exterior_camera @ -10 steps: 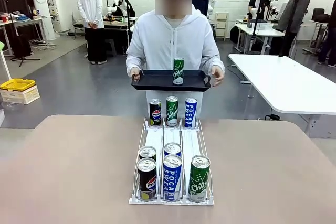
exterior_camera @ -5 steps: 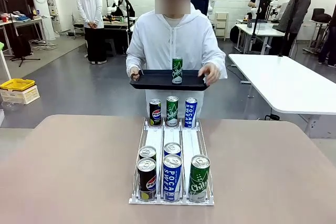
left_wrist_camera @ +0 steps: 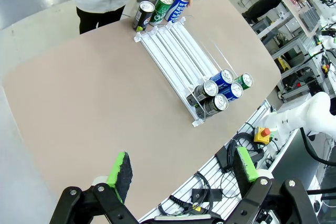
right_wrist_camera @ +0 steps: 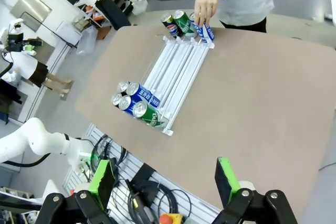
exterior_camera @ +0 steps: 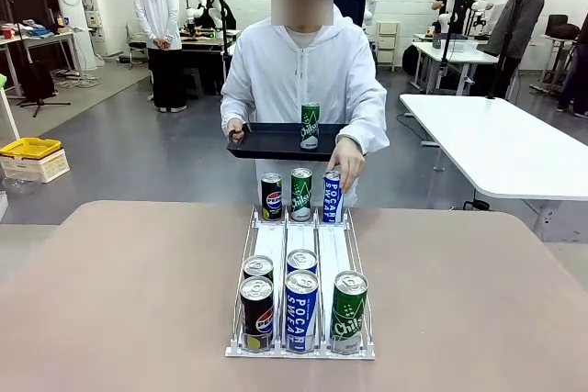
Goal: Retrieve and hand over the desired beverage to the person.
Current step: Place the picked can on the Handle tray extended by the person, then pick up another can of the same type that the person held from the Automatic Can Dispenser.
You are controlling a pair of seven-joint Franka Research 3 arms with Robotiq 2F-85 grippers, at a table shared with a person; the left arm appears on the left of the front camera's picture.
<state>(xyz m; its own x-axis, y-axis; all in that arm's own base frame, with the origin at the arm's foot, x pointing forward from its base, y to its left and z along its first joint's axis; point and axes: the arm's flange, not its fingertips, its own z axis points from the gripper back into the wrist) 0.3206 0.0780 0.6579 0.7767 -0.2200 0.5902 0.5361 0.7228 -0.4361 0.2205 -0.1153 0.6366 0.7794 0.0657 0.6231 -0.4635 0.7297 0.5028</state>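
Person: an adult in a white hooded zip jacket (exterior_camera: 303, 71) stands at the far side of the table, facing the robot.
Reaching hand: one hand (exterior_camera: 346, 158) is lowered to the far end of the can rack, fingers on the top of a blue Pocari Sweat can (exterior_camera: 333, 197).
Blue Pocari Sweat can: upright in the rack's far row, in the lane on the robot's right.
Other hand: it (exterior_camera: 237, 131) grips the end of a black tray (exterior_camera: 266, 142) held level at waist height.
On the tray: one green Chilsung can (exterior_camera: 310, 126), upright near the middle.
Far row neighbours: a green can (exterior_camera: 301, 194) in the middle lane and a Pepsi can (exterior_camera: 272, 196) in the left lane, all three side by side.
Rack: a white three-lane wire rack (exterior_camera: 276, 240) runs down the middle of the table from the person towards the robot; the middle stretch of each lane is bare.
Near row: a Pepsi can (exterior_camera: 256, 314), a Pocari Sweat can (exterior_camera: 300, 311) and a green Chilsung can (exterior_camera: 348, 312), upright at the robot's end.
Behind the near row: a silver-topped can (exterior_camera: 259, 268) in the left lane and a blue can (exterior_camera: 301, 260) in the middle lane.
Table: rounded, tan-topped (exterior_camera: 119, 291).
Left gripper: it (left_wrist_camera: 182, 166) hangs high over the table's near edge, green pads spread wide, holding nothing.
Right gripper: it (right_wrist_camera: 164, 179) is likewise high over the near edge, fingers wide apart and empty.
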